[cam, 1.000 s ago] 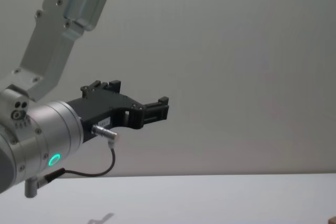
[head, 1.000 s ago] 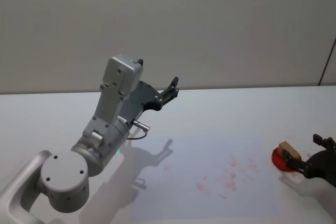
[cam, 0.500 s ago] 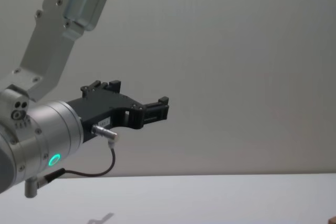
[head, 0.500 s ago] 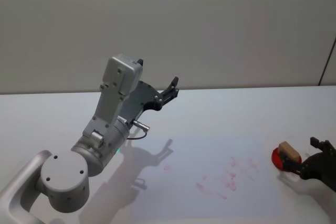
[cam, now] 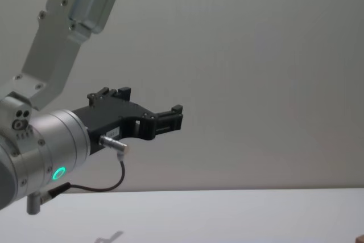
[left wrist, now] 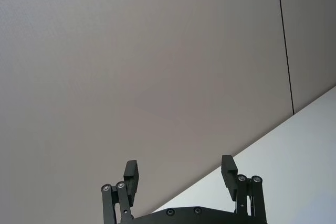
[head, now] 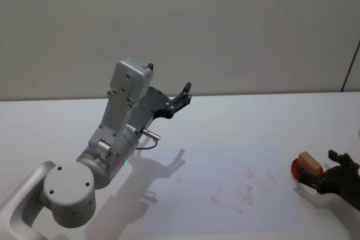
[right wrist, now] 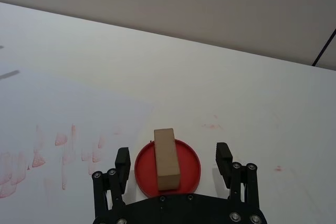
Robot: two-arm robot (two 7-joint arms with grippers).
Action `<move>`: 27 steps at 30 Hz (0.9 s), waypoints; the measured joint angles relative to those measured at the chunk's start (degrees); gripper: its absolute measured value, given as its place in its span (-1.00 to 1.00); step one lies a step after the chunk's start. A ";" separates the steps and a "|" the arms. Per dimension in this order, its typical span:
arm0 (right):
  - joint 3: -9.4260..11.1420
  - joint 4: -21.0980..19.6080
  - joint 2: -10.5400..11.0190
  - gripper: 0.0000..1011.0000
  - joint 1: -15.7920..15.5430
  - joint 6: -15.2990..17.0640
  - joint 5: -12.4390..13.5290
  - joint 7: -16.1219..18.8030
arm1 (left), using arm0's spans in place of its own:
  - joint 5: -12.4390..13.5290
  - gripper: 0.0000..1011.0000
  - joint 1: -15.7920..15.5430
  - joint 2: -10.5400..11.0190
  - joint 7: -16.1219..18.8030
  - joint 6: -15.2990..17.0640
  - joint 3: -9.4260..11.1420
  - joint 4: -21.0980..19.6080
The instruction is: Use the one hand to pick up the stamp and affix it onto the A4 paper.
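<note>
The stamp point(right wrist: 166, 158), a tan wooden block, rests on a round red ink pad point(right wrist: 186, 179) just off the right edge of the A4 paper point(right wrist: 63, 103). In the head view the stamp point(head: 309, 162) sits at the far right of the table, beside the paper point(head: 219, 195), which carries several faint red prints. My right gripper point(right wrist: 173, 157) is open, its fingers point(right wrist: 123, 160) straddling the near end of the stamp with a gap on each side; it enters the head view at the right edge point(head: 323, 171). My left gripper point(head: 183, 95) is held high and open.
The left arm point(head: 121, 122) stands folded over the table's left half, its open gripper point(left wrist: 180, 174) facing the grey wall and raised well above the table in the chest view point(cam: 173, 119). White table point(head: 236, 122) surrounds the paper. A small red smudge point(right wrist: 278, 169) marks the table beside the pad.
My right gripper has come down a little around the stamp. The stamp stays on the red pad. The left arm has not moved.
</note>
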 joint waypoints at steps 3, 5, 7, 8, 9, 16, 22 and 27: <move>-0.17 0.14 -0.26 0.98 0.07 0.02 0.02 0.01 | 0.00 0.98 0.00 0.00 0.00 0.00 0.00 0.00; -0.29 0.29 -0.44 0.94 0.16 -0.02 0.01 0.01 | 0.00 0.98 0.00 0.00 0.00 0.00 0.00 0.00; -0.39 0.42 -0.56 0.90 0.22 -0.11 -0.09 0.01 | 0.00 0.98 0.00 0.00 0.00 0.00 0.00 0.00; -0.42 0.49 -0.63 0.84 0.25 -0.19 -0.19 0.00 | 0.00 0.98 0.00 0.00 0.00 0.00 0.00 0.00; -0.46 0.57 -0.70 0.81 0.29 -0.26 -0.26 -0.02 | 0.00 0.98 0.00 0.00 0.00 0.00 0.00 0.00; -0.87 1.77 -1.42 0.39 1.05 -1.05 -1.39 -0.65 | 0.00 0.98 0.00 0.00 0.00 0.00 0.00 0.00; -1.07 2.74 -1.91 0.08 1.65 -1.61 -2.09 -1.05 | 0.00 0.98 0.00 0.00 0.00 0.00 0.00 0.00; -1.19 3.19 -2.18 -0.28 1.94 -1.88 -2.43 -1.24 | 0.00 0.98 0.00 0.00 0.00 0.00 0.00 0.00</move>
